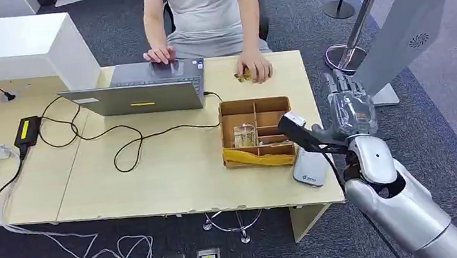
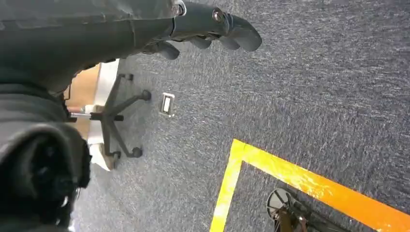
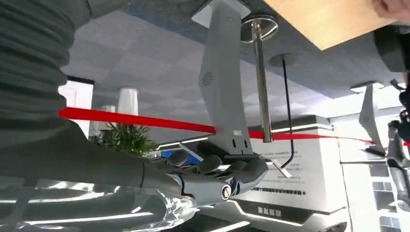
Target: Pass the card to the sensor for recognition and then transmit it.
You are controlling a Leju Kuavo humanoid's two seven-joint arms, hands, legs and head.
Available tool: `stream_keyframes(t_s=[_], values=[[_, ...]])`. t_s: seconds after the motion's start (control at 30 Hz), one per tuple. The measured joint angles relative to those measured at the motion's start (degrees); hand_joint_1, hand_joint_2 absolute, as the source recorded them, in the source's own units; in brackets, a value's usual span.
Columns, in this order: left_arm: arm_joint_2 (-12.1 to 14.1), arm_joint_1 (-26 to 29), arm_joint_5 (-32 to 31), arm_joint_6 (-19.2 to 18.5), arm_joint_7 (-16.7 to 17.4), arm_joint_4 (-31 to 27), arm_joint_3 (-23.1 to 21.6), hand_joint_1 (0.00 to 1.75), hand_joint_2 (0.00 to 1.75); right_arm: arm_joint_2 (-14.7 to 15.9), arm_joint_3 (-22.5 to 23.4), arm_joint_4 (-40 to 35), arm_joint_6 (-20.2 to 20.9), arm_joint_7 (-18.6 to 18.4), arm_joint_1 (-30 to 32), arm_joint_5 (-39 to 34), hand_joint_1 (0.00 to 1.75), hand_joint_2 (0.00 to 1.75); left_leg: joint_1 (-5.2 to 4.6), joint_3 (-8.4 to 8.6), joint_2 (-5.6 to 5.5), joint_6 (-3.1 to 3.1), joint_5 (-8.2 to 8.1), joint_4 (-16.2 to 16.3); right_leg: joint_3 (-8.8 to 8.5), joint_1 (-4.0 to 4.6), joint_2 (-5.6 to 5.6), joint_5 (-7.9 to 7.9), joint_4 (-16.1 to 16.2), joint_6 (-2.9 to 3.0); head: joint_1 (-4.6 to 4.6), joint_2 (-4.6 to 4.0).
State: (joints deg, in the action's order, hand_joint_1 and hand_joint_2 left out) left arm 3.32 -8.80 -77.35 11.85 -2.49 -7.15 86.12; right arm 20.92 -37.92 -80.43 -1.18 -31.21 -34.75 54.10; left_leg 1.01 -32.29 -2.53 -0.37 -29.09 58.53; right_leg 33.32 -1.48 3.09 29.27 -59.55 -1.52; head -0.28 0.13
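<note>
My right hand [image 1: 350, 107] is raised beside the table's right end, fingers spread upward and holding nothing; the right wrist view shows the same hand [image 3: 217, 176] empty. The grey card sensor [image 1: 308, 169] lies on the table's near right corner, just left of that arm. Beside it stands a brown compartment box [image 1: 254, 108] with cards [image 1: 245, 136] in it. A person's hand [image 1: 254, 67] rests on a small yellowish item at the table's far edge. My left hand [image 2: 212, 29] hangs over the carpet, fingers loosely bent with nothing in them.
A person sits behind the table [image 1: 172, 174] at an open laptop [image 1: 144, 93]. Black cables [image 1: 130, 143] and a power brick [image 1: 27, 130] lie at the left. A grey sign stand [image 1: 399, 25] and a metal post [image 1: 357, 23] rise close behind my right hand.
</note>
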Motion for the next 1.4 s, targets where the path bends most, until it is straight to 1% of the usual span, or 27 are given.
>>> stream_keyframes(t_s=[0.13, 0.27, 0.4, 0.67, 0.83, 0.93, 1.03, 1.2, 1.4], values=[[0.0, -0.04, -0.02, -0.37, -0.26, 0.0, 0.0, 0.0, 0.0, 0.07, -1.51, -1.4, 0.18, 0.04, 1.28, -0.74, 0.0, 1.75, 0.0, 0.0, 0.0, 0.0, 0.0, 0.0, 0.0, 0.0, 0.0, 0.0, 0.0, 0.0, 0.02, 0.0], [0.0, -0.05, -0.02, -0.37, -0.61, -0.02, 0.0, 0.0, 0.0, 0.39, -3.0, -1.86, -0.19, 0.02, 1.93, -3.06, 0.0, 1.75, 0.0, 0.0, -0.01, 0.0, 0.0, 0.0, -0.01, 0.0, -0.01, 0.0, 0.0, 0.0, 0.04, 0.0], [0.0, -0.05, -0.02, -0.11, -0.61, -0.02, 0.0, 0.0, 0.0, 0.55, -4.42, -1.9, -1.7, 0.37, 2.3, -5.18, 0.0, 1.75, 0.0, 0.01, 0.0, 0.0, 0.0, 0.0, -0.01, 0.0, 0.0, 0.0, 0.0, 0.0, 0.04, 0.0], [0.0, -0.06, -0.24, 0.11, -0.59, -0.02, 0.0, 0.0, 0.0, 0.9, -7.04, -1.88, -2.93, 0.31, 2.52, -6.69, 0.0, 1.75, 0.0, 0.0, 0.0, 0.0, 0.0, 0.0, 0.0, 0.0, 0.0, 0.0, 0.0, 0.0, 0.02, 0.0], [0.0, -0.06, -0.72, -0.04, -0.61, -0.02, 0.0, 0.0, 0.0, 0.83, -8.59, -1.31, -5.07, 0.35, 3.4, -8.0, 0.0, 1.75, 0.0, -0.01, -0.01, 0.0, 0.0, 0.0, 0.0, 0.0, -0.02, 0.0, 0.0, 0.0, 0.02, 0.0], [0.0, -0.06, -0.94, -0.02, -0.85, -0.02, 0.0, 0.0, 0.0, 0.81, -9.25, -0.63, -7.85, 0.77, 3.96, -8.9, 0.0, 1.75, 0.0, -0.03, -0.01, 0.0, 0.0, 0.0, -0.01, 0.0, -0.02, 0.0, 0.0, 0.0, 0.02, 0.0], [0.0, -0.08, -1.03, 0.09, -1.23, 0.0, 0.0, 0.0, 0.0, -0.26, -10.05, 1.5, -10.75, 2.08, 4.07, -8.98, 0.0, 1.75, 0.0, -0.02, -0.01, 0.0, 0.0, -0.01, 0.0, 0.0, -0.01, 0.0, 0.0, 0.0, 0.02, 0.0], [-0.04, -0.11, -0.83, 0.57, -1.25, 0.0, 0.0, 0.0, 0.0, -2.05, -10.88, 4.89, -12.28, 3.15, 4.19, -10.91, 0.0, 1.75, 0.01, -0.03, -0.01, 0.0, 0.0, -0.01, 0.0, 0.0, -0.01, 0.0, 0.0, 0.0, 0.02, 0.0], [-0.07, -0.11, -0.59, 0.81, -0.5, 0.0, 0.02, 0.0, 0.0, -3.89, -11.39, 7.96, -12.89, 3.63, 4.18, -10.71, 0.0, 1.75, 0.01, -0.03, -0.02, 0.0, 0.0, -0.01, 0.0, 0.01, -0.02, 0.0, 0.0, 0.01, 0.04, 0.0]])
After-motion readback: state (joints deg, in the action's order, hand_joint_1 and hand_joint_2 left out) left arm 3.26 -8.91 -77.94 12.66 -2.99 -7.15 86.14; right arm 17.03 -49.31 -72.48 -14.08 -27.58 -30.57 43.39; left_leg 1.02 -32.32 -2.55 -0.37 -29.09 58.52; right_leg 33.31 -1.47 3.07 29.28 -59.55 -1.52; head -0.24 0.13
